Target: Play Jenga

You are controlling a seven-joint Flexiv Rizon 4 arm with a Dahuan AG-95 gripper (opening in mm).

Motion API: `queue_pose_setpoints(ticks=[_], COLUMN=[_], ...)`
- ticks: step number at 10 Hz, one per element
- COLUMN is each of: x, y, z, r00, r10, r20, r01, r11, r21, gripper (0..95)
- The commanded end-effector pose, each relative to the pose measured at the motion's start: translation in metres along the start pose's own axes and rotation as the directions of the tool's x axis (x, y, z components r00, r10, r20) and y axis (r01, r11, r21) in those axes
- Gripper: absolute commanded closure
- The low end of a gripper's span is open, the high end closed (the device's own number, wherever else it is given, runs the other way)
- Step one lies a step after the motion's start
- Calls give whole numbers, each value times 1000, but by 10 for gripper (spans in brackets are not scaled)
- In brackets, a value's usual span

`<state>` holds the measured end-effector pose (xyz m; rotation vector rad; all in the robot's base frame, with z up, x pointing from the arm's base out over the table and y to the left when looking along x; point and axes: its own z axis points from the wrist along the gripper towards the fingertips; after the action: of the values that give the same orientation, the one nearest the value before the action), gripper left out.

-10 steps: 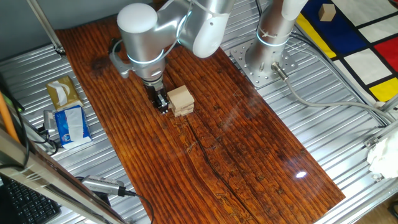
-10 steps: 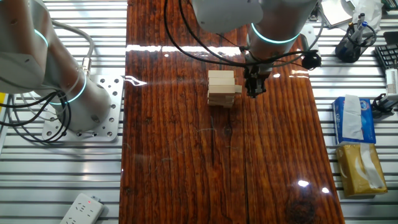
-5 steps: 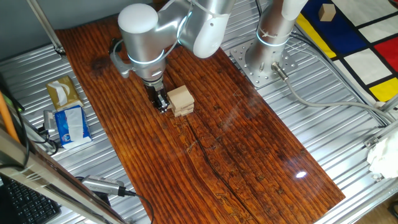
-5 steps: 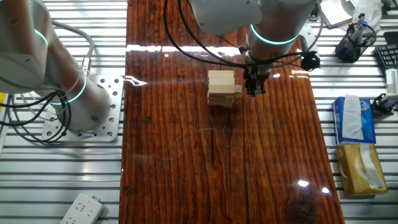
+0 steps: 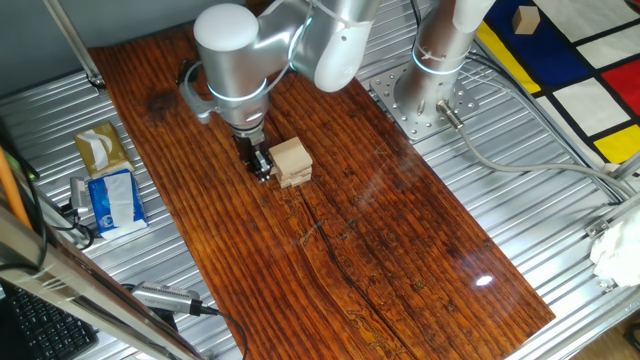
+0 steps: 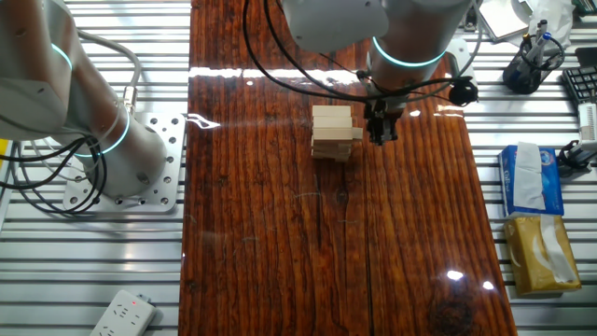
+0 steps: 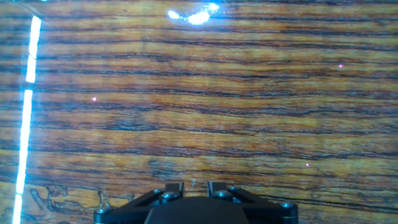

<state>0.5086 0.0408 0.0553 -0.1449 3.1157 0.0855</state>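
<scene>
On the wooden table (image 6: 280, 233), the arm (image 5: 235, 60) holds its gripper (image 6: 378, 133) low beside the Jenga stack (image 6: 333, 132), which stands just off the jaws' side; one block (image 6: 354, 133) juts toward them. The jaws appear closed, holding nothing. The step looks like choosing that block; next calls for a gentle, level push or pull.

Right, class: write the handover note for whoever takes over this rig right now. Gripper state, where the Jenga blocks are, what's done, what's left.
Gripper: low over the board beside the stack, fingers close together, holding nothing; whether it touches a block cannot be told.
Jenga stack: a few crosswise layers standing on the wooden board. One low block sticks out toward the gripper.
Done: at most that block partly out.
Left: work a block free without toppling the stack, then place it on top.
</scene>
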Motion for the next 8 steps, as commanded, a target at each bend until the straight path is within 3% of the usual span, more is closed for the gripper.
queue_pose_setpoints(ticks=[1,8], x=[-1,0], y=[-1,-8], z=[0,-1], r00=[1000,999], r10=[8,38], r20=[1,-5], r01=[-8,-38], r11=[1000,999], r21=[0,-4], gripper=[570,570])
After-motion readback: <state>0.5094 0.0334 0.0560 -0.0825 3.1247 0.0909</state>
